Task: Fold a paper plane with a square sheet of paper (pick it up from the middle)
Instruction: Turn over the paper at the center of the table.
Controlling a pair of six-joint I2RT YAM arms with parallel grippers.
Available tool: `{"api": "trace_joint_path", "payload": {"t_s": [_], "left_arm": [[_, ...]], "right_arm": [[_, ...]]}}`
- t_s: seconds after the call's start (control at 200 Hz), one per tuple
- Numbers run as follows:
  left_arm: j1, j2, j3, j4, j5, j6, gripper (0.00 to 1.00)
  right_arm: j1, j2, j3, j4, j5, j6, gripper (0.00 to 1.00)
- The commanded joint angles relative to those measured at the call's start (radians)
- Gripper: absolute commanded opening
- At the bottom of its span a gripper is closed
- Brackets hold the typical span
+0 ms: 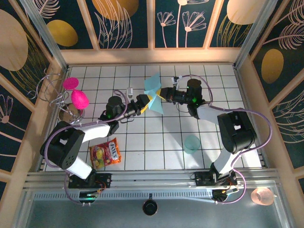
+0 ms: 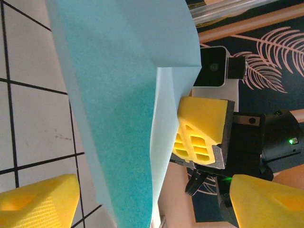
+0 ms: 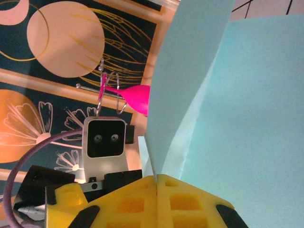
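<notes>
pinched tight between the right fingers [image 3: 156, 190], pressed together with no gap: the light-blue sheet of paper [image 1: 154, 88], creased and partly folded, held clear of the desk [image 1: 142, 142]. standing upright out of that grip in two layers. facing them from the other side, the left fingers [image 1: 144, 103], spread wide, one on each side of the sheet, touching neither face as far as the left wrist view shows. well apart from both fingers, nearer the arm bases: a teal cup [image 1: 192, 143] on the right, a snack packet [image 1: 105, 153] on the left. far left of the left fingers, by the desk's edge, a pink object [image 1: 80, 99].
</notes>
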Motion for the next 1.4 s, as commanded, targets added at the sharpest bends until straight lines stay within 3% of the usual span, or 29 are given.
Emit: {"api": "trace_joint_path", "payload": {"t_s": [0.0,0.591,0.921,1.181,1.397], "left_arm": [[-0.003,0.018,0.043,0.06,0.027,0.015,0.79],[-0.003,0.02,0.046,0.048,0.011,0.089,0.35],[-0.002,0.023,0.071,-0.113,-0.032,0.182,0.16],[-0.001,0.015,0.147,-0.424,-0.129,0.361,0.12],[-0.001,0.012,0.37,-0.964,-0.436,0.627,0.1]], "right_arm": [[0.003,-0.006,-0.013,0.081,-0.059,0.044,0.04],[0.002,0.014,-0.013,0.059,-0.085,0.037,0.1],[-0.045,-0.037,-0.012,-0.172,0.015,-0.099,0.28],[-0.13,-0.113,0.0,-0.454,0.235,-0.246,0.36],[-0.154,-0.207,0.024,-0.625,0.472,-0.366,0.4]]}}
